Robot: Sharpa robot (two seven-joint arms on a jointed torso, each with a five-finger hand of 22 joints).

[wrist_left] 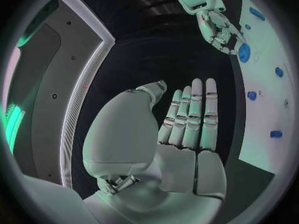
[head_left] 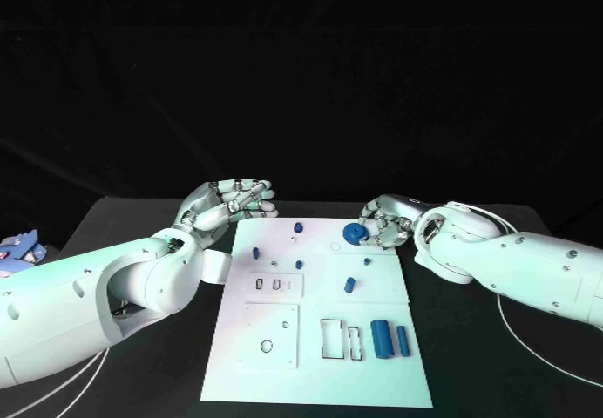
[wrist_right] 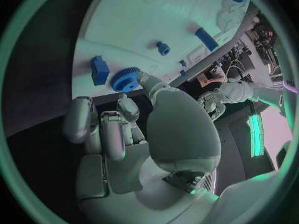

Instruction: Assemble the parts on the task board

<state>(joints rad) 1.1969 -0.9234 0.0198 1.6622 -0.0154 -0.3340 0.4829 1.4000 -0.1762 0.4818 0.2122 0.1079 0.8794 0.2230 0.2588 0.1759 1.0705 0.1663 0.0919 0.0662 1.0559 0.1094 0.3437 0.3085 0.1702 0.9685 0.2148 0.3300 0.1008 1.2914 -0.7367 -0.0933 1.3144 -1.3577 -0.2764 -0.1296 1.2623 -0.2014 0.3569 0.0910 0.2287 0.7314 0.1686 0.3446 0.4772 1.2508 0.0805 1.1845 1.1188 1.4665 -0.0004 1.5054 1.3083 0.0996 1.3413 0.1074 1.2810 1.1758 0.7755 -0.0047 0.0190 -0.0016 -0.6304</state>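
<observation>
Right hand (head_left: pixel 384 224) fingertips touching blue gear (head_left: pixel 355 232) on task board (head_left: pixel 283 366); left hand (head_left: pixel 235 201) empty, fingers straight

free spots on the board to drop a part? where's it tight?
Bare white along the near edge of the task board, below the recessed slots and the two blue cylinders. The far right corner is tight: the right hand sits at the blue gear. The left hand hangs at the far left corner.

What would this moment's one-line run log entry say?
left hand: open, off task board far-left corner | right hand: fingertip touching blue gear | gear on board | phase: gear placement
</observation>
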